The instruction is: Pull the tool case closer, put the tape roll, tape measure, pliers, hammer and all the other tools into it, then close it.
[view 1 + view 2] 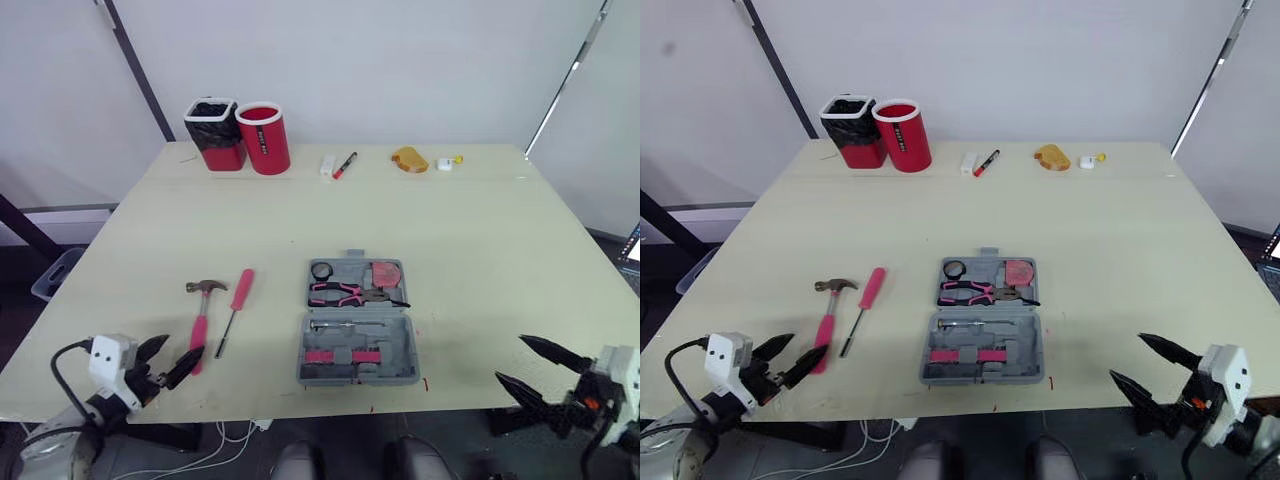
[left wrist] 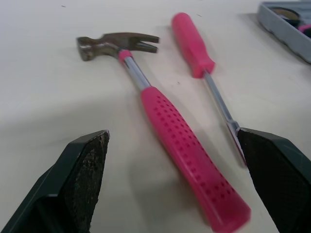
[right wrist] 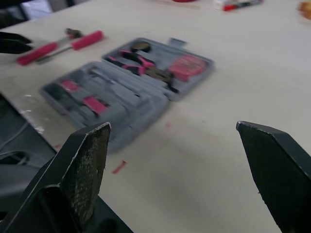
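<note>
Far left first: the left pincer (image 1: 185, 346) sits low at the near edge of the desk (image 1: 480, 250). Its fingers are spread wide and holding nothing. The wrist view looks straight up the hammer (image 2: 170, 131), and the butt of its pink handle lies between the two fingers. Whether a finger touches it, I can't tell.

That hammer will be top-heavy, with a steel claw head on a thin steel neck. The dimpled pink grip looks rubbery and should bite well. I'd take it high on the pink, towards the head, so it doesn't swing nose-down.

Just beside it lies the screwdriver (image 1: 236, 305), roughly parallel and not touching. It looks light and stiff, and its smooth round handle looks likely to roll or slip. The fat pink handle is the place to pinch, not the thin shaft.

On to the middle, and the tool case (image 1: 358, 352) lies open and flat near the front edge, looking close enough already. The tape roll (image 1: 321, 271), pliers (image 1: 345, 293) and tape measure (image 1: 385, 275) sit in its far half. So the hammer and screwdriver look like the two left out. The case is rigid grey plastic and likely to slide easily. To close it, I'd push the far half over from its back rim.

Far right, the right pincer (image 1: 510, 358) hovers by the near edge, well apart from the case. It gapes wide with nothing in it.
</note>
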{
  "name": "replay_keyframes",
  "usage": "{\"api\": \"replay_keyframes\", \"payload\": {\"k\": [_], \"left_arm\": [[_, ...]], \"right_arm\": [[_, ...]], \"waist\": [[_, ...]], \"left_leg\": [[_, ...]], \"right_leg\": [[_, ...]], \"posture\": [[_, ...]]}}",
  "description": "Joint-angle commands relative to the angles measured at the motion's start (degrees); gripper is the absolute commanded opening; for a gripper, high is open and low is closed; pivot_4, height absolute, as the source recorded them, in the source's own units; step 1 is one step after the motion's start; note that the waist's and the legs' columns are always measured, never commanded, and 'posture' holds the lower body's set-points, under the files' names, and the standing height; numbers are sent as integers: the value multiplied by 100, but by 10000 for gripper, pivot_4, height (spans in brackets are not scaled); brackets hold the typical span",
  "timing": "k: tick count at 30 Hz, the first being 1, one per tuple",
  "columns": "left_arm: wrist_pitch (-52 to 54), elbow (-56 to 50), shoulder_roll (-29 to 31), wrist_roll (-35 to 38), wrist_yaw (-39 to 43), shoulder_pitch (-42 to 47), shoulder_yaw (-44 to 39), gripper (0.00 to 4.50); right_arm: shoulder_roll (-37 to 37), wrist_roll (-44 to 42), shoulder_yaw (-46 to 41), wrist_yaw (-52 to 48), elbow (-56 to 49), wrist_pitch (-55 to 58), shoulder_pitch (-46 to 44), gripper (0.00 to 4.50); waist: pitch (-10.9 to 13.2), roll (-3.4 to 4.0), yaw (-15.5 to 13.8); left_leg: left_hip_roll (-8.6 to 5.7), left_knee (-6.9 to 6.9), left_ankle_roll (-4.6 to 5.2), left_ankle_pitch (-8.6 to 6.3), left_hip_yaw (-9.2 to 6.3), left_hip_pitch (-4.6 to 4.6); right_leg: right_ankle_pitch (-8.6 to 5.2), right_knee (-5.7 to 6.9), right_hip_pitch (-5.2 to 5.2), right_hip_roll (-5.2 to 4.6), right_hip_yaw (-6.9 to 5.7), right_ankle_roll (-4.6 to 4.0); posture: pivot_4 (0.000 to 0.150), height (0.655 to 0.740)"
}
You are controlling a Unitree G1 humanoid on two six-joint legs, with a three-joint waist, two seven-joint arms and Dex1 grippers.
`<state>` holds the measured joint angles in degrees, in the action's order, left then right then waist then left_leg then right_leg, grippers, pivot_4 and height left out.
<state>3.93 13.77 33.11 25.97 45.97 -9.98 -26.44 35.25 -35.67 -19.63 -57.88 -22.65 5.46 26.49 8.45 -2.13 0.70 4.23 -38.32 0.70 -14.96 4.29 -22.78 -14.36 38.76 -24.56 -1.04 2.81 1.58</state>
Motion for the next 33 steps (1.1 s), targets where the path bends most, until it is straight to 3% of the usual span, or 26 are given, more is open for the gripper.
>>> {"api": "replay_keyframes", "payload": {"k": [1,7,15,21,32,33], "left_arm": [[312,-737,-176,18,-684,192,-19,45000],[724,-977,-255,-439,-1525,509,200,45000],[883,-1082,-896,-1080,-2821,1092,591,45000],[971,-854,-1022,-1271,-3049,1337,790,45000],[1419,-421,-1053,-1396,-3574,1742,748,45000],[1470,-325,-1044,-1375,-3549,1817,771,42316]], "right_arm": [[207,-146,247,-221,-330,124,-439,43573],[275,-232,618,-331,-348,259,-1323,43573],[309,-429,1029,-445,-285,631,-2362,43573],[336,-150,1258,-590,80,576,-2846,43573],[247,132,1380,-598,170,428,-2843,43573],[243,147,1378,-587,165,427,-2831,44500]], "waist": [[1,1,-6],[-1,-3,-7],[1,-6,-10],[1,-6,-5],[1,-6,-9],[1,-6,-9]], "left_leg": [[0,-2,0,0,0,1],[-3,-5,1,1,-4,1],[-4,-7,1,1,-7,2],[-5,-8,1,1,-14,3],[-5,-8,1,1,-15,3],[-5,-8,1,1,-15,3]], "right_leg": [[1,3,0,-1,3,0],[3,3,7,7,0,2],[15,1,15,8,0,20],[16,4,15,12,-4,19],[17,7,16,11,-5,20],[16,7,16,11,-5,20]], "posture": [[1500,7400],[1500,7400],[1500,7400],[1500,7400],[1500,7400],[1500,7400]]}}
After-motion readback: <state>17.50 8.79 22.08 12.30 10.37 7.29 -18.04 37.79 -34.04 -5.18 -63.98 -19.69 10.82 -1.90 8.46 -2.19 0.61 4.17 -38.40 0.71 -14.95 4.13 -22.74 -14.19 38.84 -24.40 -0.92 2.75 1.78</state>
